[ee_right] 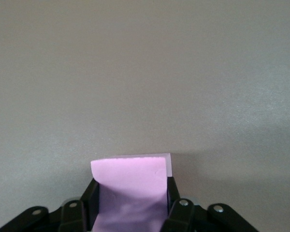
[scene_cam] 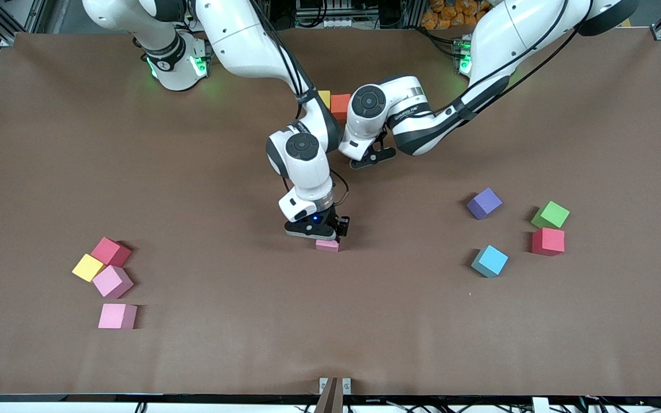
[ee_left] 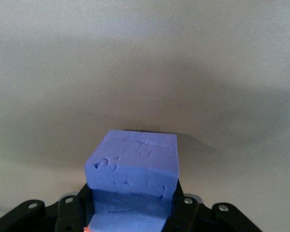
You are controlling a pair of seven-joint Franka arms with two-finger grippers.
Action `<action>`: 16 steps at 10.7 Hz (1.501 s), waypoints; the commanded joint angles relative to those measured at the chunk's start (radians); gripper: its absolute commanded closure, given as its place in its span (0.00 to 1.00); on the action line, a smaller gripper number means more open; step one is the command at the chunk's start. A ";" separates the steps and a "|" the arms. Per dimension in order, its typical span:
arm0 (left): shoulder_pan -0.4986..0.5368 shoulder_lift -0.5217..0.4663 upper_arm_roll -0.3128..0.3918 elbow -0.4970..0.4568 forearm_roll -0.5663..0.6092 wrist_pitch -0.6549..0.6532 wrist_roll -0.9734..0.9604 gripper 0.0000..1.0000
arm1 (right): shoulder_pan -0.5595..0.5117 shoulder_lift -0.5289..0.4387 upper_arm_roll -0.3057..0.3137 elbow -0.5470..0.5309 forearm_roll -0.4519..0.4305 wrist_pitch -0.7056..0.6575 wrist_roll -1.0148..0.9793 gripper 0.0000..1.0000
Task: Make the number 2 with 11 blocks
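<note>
right tool (scene_cam: 326,233) pinches a pink cube (scene_cam: 327,245) on the worktop; left tool (scene_cam: 372,156) pinches a purple cube (ee_left: 133,169). next: lift pink, carry to the digit.

twelve cubes (scene_cam: 117,316), two robot arms (scene_cam: 302,155)

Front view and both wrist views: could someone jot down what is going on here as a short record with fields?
Right gripper: jaws closed on a small pink foam cube, low over the middle of the brown table
Left gripper: jaws closed on a blue-purple foam cube
Partly hidden by the arms: orange foam cube, yellow foam cube
Green foam cube: loose, toward the left arm's end
</note>
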 commanded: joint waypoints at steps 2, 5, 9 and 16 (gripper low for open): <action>0.006 -0.024 -0.001 -0.068 0.147 0.018 -0.082 0.86 | -0.044 0.011 0.003 0.068 0.014 -0.024 -0.046 0.95; 0.004 -0.029 -0.004 -0.072 0.181 0.017 -0.096 0.86 | -0.107 -0.027 0.005 0.072 0.022 -0.133 -0.276 0.96; -0.002 -0.034 -0.025 -0.074 0.238 0.017 -0.073 0.86 | -0.129 -0.131 0.003 0.023 0.031 -0.320 -0.610 0.95; -0.040 -0.033 -0.028 -0.089 0.250 0.017 -0.008 0.86 | -0.087 -0.410 0.006 -0.327 0.028 -0.326 -1.129 0.95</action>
